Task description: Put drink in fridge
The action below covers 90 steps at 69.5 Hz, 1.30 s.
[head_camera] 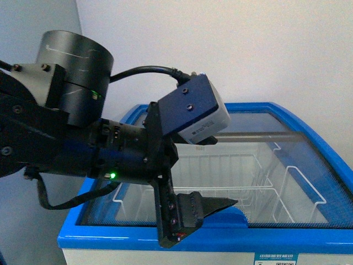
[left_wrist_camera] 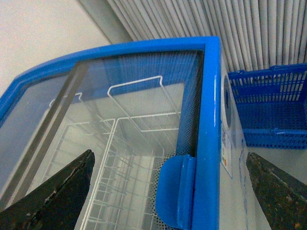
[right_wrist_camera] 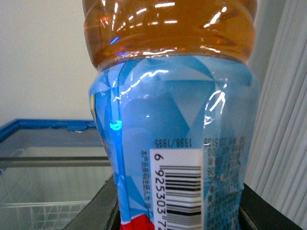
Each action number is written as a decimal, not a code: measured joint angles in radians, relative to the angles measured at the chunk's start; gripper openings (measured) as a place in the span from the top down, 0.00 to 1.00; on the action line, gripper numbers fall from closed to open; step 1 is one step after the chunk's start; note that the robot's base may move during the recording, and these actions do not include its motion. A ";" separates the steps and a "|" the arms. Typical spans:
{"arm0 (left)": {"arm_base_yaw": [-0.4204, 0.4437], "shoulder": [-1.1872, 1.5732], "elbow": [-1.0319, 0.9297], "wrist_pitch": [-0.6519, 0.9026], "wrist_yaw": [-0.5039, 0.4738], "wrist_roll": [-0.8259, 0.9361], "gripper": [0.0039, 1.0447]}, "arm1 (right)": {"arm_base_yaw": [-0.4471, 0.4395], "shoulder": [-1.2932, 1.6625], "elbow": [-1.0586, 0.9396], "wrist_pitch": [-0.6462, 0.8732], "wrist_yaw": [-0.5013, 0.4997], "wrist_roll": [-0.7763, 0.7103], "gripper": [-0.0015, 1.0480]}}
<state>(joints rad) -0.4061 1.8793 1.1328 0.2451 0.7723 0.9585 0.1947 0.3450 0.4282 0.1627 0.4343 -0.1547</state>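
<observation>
— White wall, pale ribbed blinds. Where's the drink (right_wrist_camera: pixel 172 143)?
— In the right gripper (right_wrist_camera: pixel 177 218), filling that wrist's picture: amber liquid above, blue label and barcode below. Dark jaws flank it low down, so I judge it clamped, though the contact itself is cut off.
— And the fridge (head_camera: pixel 309 232)?
— Dead ahead at twelve o'clock. A corner of it also shows behind the drink. The front view shows neither the drink nor the right arm, so I can't say how near the drink is to the fridge.
— Which step, then?
— Opening up, I'd say. The left arm comes in from nine o'clock. The left gripper (left_wrist_camera: pixel 169 155) hangs at six o'clock over the near rim with fingers spread wide and holding nothing. The lid's blue handle (left_wrist_camera: pixel 177 194) lies between them.
— Next move?
— Settle onto that handle, close, and slide the glass lid (left_wrist_camera: pixel 120 110) aside to bare the baskets (head_camera: pixel 242 182). After that the drink can come across.
— Anything unclear?
— Whether the lid is partly open; glass and glare hide that. The drink's top is out of frame. A blue crate (left_wrist_camera: pixel 273 105) beside the fridge is cropped.
</observation>
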 joint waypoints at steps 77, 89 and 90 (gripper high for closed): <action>-0.044 0.341 0.249 0.026 -0.255 0.166 0.08 | 0.000 0.000 0.000 0.000 0.000 0.000 0.63; -0.056 0.390 0.328 0.022 -0.249 0.160 0.08 | 0.000 0.000 0.000 0.000 0.001 0.000 0.63; -0.056 0.393 0.333 0.022 -0.249 0.159 0.08 | 0.000 0.000 0.000 0.000 0.001 0.000 0.63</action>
<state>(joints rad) -0.4622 2.2726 1.4662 0.2668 0.5232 1.1179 0.1947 0.3450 0.4282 0.1627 0.4351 -0.1547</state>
